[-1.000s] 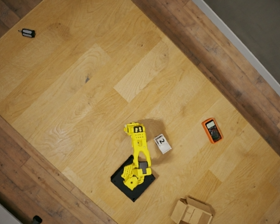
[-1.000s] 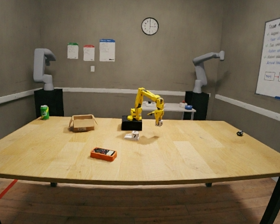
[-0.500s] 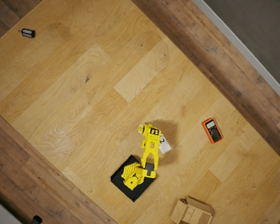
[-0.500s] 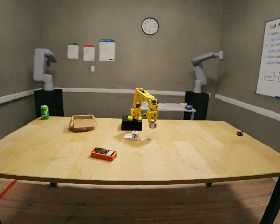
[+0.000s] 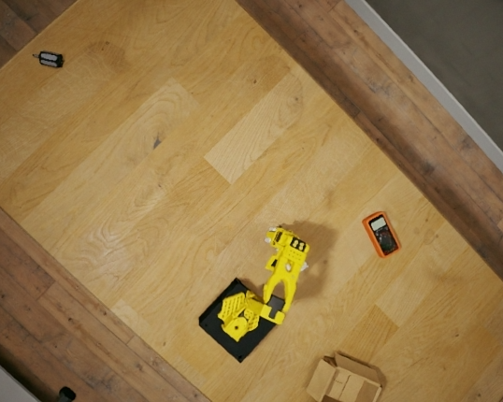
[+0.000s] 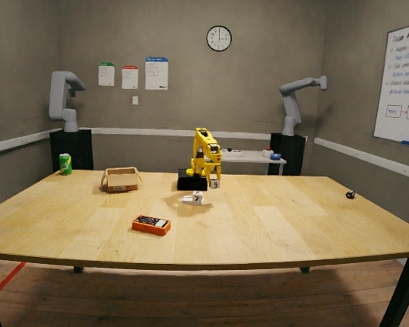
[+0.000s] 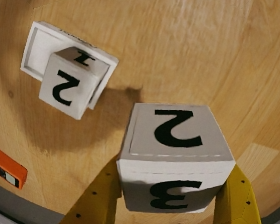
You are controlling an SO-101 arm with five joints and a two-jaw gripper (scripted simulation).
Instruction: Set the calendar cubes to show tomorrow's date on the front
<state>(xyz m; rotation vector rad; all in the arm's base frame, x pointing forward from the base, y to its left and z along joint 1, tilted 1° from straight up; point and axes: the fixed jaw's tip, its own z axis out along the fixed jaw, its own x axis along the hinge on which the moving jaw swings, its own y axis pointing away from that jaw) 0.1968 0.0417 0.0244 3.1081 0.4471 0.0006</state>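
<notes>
White cube held over the wooden tabletop, its partner in the tray

The yellow one-moving-jaw pincer (image 5: 275, 235) (image 6: 214, 176) (image 7: 176, 182) is closed on a white cube with black digits (image 6: 215, 185) (image 7: 173, 135), one yellow finger at each side of it. In the wrist view a 2 and a 3 show on two adjoining faces of this held cube; the exterior view shows a 5 on another. The cube is outside the tray, off to one side.

The second white cube with black digits (image 6: 197, 198) (image 7: 66, 85) is at one end of the shallow white calendar tray (image 6: 186, 199) (image 7: 38, 47) — the other end of the tray is bare. It has a 2 on top and a 1 on the side toward the edge with the lettering, while a 7 faces the exterior camera. From above, the yellow robot arm (image 5: 288, 262) (image 6: 207, 146) hides most of the calendar.

The arm stands on a black block-shaped base (image 5: 241, 351) (image 6: 192, 184) on the pale wooden tabletop (image 5: 124, 164) (image 6: 253, 228) (image 7: 216, 50). An orange multimeter with a dark face (image 5: 381, 235) (image 6: 151, 225) (image 7: 8, 167) lies well apart from the base, and an open brown cardboard box (image 5: 344, 380) (image 6: 122, 179) sits on another side — with a green drinks can (image 6: 65, 164) beyond it in the exterior view.
</notes>
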